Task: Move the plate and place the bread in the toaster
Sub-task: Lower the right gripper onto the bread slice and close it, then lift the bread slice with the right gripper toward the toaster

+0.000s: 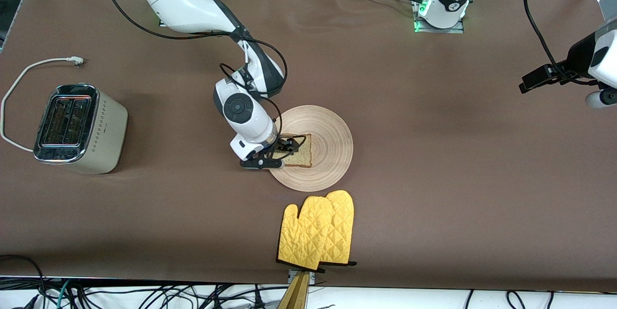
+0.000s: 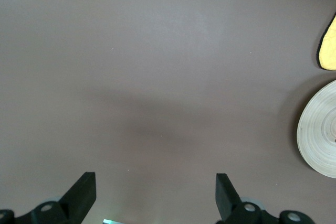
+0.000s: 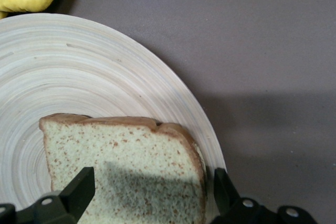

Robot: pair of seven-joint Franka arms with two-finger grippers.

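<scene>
Brown cloth covers the worktop [image 1: 434, 164], the largest thing in view. Next in size comes the right arm, reaching from its base down to the middle of the worktop, where the right gripper [image 1: 284, 151] hangs low over the plate [image 1: 332, 145], at the plate's edge toward the right arm's end of the worktop. Its jaws stand wide apart, one finger [image 3: 79, 190] over the bread and the other [image 3: 223, 190] just off the crust by the plate's rim, so they straddle one side of the slice; whether they touch it cannot be told, and nothing is gripped.

The left arm waits, drawn back at its own end of the worktop, with the left gripper [image 2: 156, 192] spread wide above bare cloth, holding nothing; the plate's rim shows off to one side of it, well apart.

The toaster [image 1: 79, 128] stands well away from the right gripper, toward the right arm's end of the worktop, slots up, its white cord [image 1: 14, 92] looping beside it.

The plate lies flat under the right gripper. A pair of yellow oven mitts [image 1: 318, 232] lies nearer the front camera than the plate, close to the worktop's edge.

The bread [image 1: 301, 152] lies flat on the plate, directly beneath the right gripper, off-centre toward the toaster's end.
</scene>
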